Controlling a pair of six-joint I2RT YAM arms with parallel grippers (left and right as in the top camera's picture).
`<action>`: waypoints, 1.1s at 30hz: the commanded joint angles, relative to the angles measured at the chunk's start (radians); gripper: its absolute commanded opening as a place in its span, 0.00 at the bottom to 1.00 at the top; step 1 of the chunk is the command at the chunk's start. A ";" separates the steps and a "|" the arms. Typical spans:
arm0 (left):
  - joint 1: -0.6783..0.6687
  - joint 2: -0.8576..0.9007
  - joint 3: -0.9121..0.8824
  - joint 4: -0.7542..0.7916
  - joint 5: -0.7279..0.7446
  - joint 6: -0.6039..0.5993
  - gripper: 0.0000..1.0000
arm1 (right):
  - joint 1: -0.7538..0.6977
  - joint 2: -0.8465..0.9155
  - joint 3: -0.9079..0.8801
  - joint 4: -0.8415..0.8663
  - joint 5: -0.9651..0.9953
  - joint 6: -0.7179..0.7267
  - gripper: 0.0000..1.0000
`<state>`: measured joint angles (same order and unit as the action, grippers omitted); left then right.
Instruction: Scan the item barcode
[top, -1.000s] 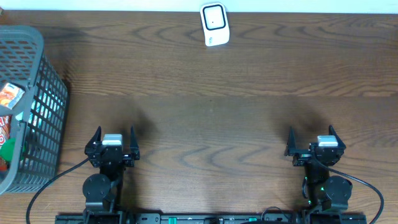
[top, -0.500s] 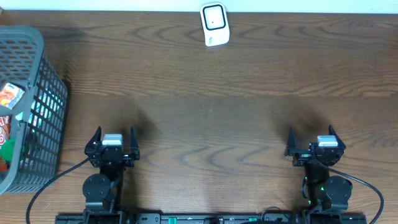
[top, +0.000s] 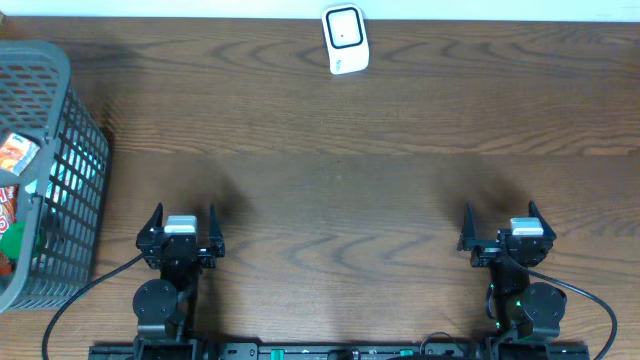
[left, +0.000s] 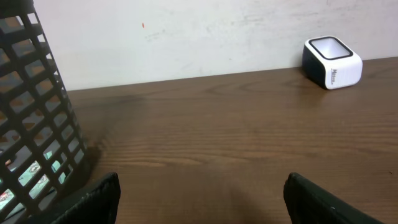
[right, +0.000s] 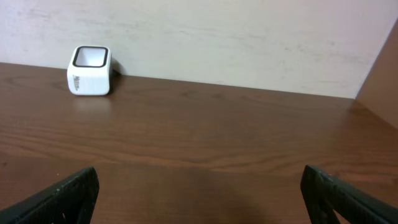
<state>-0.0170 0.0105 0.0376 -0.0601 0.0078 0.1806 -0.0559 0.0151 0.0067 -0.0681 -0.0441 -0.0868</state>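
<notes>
Left gripper, right gripper: jaws spread, empty, well short of white cube scanner. Colourful packets in grey mesh plastic basket, far left of scanner. Risk: jaws snag mesh, tip basket.

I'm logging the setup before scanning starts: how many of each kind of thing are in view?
Scanner: 1
Basket: 1
Robot hands: 2, left hand, right hand, both open
Total: 4, not counting the packets in the basket, too hidden to count.
</notes>
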 joint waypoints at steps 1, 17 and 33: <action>0.000 0.000 -0.034 -0.011 -0.020 0.002 0.84 | -0.002 0.004 -0.001 -0.004 0.009 0.011 0.99; 0.000 0.000 -0.034 -0.007 -0.020 0.002 0.85 | -0.002 0.004 -0.001 -0.004 0.009 0.011 0.99; -0.002 0.051 -0.006 -0.010 0.393 -0.137 0.85 | -0.002 0.004 -0.001 -0.004 0.009 0.011 0.99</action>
<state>-0.0170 0.0246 0.0311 -0.0387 0.1974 0.1265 -0.0559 0.0177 0.0067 -0.0681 -0.0441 -0.0868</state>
